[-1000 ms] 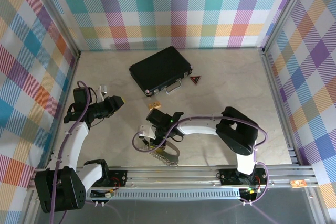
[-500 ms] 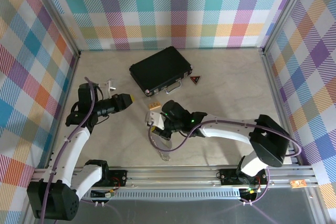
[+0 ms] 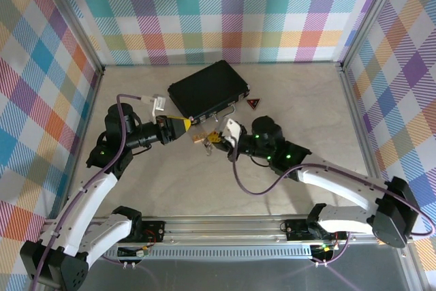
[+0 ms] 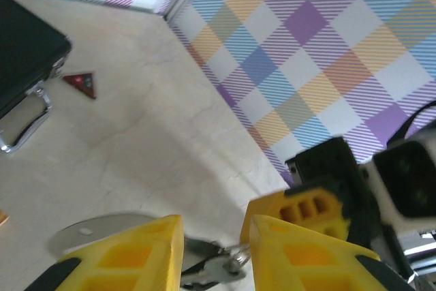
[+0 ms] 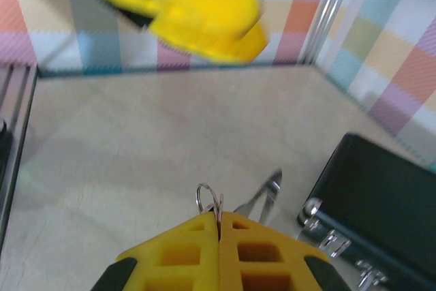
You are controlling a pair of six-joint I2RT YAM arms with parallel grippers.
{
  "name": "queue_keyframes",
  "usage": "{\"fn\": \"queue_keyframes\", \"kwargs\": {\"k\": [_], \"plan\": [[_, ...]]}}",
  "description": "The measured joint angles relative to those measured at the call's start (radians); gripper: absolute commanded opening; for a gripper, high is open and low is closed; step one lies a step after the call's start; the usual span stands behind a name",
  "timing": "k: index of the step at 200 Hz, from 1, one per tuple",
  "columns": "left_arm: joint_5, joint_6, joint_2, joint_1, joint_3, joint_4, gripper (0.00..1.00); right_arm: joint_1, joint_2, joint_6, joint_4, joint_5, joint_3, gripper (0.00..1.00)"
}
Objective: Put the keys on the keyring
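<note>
My right gripper (image 5: 219, 215) is shut on the thin silver wire loops of the keyring (image 5: 209, 200), which stick up from its fingertips. Slim silver keys (image 5: 264, 197) hang just right of those fingers. From above, the right gripper (image 3: 216, 140) is at mid-table, facing my left gripper (image 3: 182, 126) a short way to its left. In the left wrist view, my left gripper (image 4: 214, 226) has its yellow fingers apart. Dark and silver keys (image 4: 219, 268) and a ring lie in line with the gap. I cannot see them touching either pad. A flat grey oval plate (image 4: 95, 226) shows behind the left finger.
A black case (image 3: 208, 90) with a silver handle lies just behind both grippers. A red-and-black triangle (image 3: 254, 104) sits to its right. A small tan wooden block (image 3: 199, 139) lies on the table between the grippers. Checked walls enclose the table.
The right gripper has travelled from near the front edge up to mid-table, lifting the keyring off the table. The left gripper has swung right and forward to meet it.
</note>
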Motion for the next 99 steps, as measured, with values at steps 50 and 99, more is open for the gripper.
{"fn": "queue_keyframes", "kwargs": {"k": [50, 99], "plan": [[0.039, -0.009, -0.016, -0.074, 0.02, 0.075, 0.32, -0.11, -0.1, 0.122, 0.097, -0.175, -0.008, 0.0], [0.074, 0.033, -0.049, -0.135, 0.063, 0.092, 0.32, -0.192, -0.154, 0.309, 0.225, -0.358, -0.032, 0.0]]}}
